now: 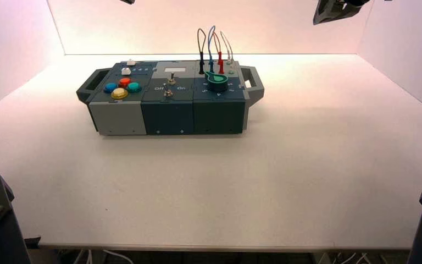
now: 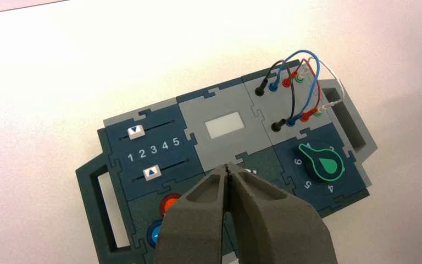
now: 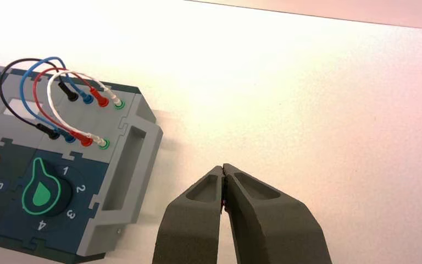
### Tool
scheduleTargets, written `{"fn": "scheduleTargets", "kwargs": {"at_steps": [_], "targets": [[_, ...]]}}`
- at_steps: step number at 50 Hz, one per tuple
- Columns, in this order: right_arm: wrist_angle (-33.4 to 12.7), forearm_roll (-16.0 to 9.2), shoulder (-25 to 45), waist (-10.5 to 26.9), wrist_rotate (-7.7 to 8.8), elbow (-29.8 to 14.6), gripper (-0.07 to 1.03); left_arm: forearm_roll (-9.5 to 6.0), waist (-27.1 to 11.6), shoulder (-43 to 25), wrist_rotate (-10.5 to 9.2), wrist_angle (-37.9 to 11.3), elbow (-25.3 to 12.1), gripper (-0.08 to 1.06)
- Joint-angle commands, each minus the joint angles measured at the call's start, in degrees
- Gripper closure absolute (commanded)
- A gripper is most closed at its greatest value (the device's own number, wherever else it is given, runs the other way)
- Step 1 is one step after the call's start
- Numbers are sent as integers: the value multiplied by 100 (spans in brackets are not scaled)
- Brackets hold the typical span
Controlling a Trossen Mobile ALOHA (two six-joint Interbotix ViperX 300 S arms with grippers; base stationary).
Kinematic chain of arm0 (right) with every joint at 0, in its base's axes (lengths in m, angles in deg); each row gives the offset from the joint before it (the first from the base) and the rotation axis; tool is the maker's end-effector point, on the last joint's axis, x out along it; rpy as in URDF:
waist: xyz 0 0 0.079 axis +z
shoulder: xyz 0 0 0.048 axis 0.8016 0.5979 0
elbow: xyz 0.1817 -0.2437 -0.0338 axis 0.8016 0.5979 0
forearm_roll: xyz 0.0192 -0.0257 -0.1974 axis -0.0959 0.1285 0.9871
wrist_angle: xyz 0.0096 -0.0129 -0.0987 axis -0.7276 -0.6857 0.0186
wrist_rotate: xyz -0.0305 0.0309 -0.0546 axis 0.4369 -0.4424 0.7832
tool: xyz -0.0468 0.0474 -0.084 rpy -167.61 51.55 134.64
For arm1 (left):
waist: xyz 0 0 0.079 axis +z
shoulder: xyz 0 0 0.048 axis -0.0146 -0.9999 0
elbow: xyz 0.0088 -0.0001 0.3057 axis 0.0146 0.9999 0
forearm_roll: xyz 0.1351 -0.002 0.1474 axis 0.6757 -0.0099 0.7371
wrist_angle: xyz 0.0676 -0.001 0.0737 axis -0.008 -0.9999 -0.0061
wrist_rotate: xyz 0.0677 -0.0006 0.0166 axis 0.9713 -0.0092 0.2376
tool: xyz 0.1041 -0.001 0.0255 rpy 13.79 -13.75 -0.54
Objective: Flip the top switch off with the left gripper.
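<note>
The box (image 1: pixel 115 118) stands at the table's middle back. The top switch (image 1: pixel 172 80), a tiny silver toggle, sits on the dark teal Off/On panel next to the pale label (image 1: pixel 175 69); its twin (image 1: pixel 168 92) is nearer the front. My left gripper (image 2: pixel 228 168) is shut and empty, raised above the box, its tips over the panel beside the top switch (image 2: pixel 251 172), which is mostly hidden by the fingers. My right gripper (image 3: pixel 222 168) is shut and empty, raised above bare table to the right of the box.
The box also bears two white sliders (image 2: pixel 135 131), coloured buttons (image 1: pixel 122 87), a green-marked knob (image 2: pixel 324 165) and looped wires (image 1: pixel 211 47). It has a handle (image 3: pixel 126 165) at each end. White walls close in the table.
</note>
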Motion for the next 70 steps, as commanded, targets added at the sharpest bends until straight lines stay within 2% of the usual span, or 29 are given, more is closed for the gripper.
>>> {"fn": "scheduleTargets", "kwargs": {"at_steps": [1, 22, 33, 40, 42, 46, 54, 60, 70], "targets": [[53, -9, -105, 0, 0, -88, 98, 0, 9, 123, 18, 18, -53, 100], [-202, -35, -123, -9, -18, -105, 98, 0, 9, 88, 18, 9, -62, 100], [-958, -132, -132, 26, -26, -396, 98, -70, -35, 62, -9, -316, -193, 100], [-1503, -167, -123, 44, -18, -694, 98, -70, -44, 53, -9, -396, -220, 100], [-1802, -167, -123, 53, -26, -888, 98, -70, -44, 44, -9, -510, -246, 100], [-2083, -167, -132, 53, -18, -1072, 98, -70, -44, 26, -9, -650, -308, 100], [-2698, -264, -114, 141, -18, -1468, 98, -70, -44, -62, -35, -1195, -536, 100], [-3015, -308, -18, 325, -26, -1670, 98, -88, -44, -220, -149, -1758, -765, 100], [-3480, -598, 220, 554, -70, -1934, 98, -114, -123, -545, -185, -2250, -1055, 100]]}}
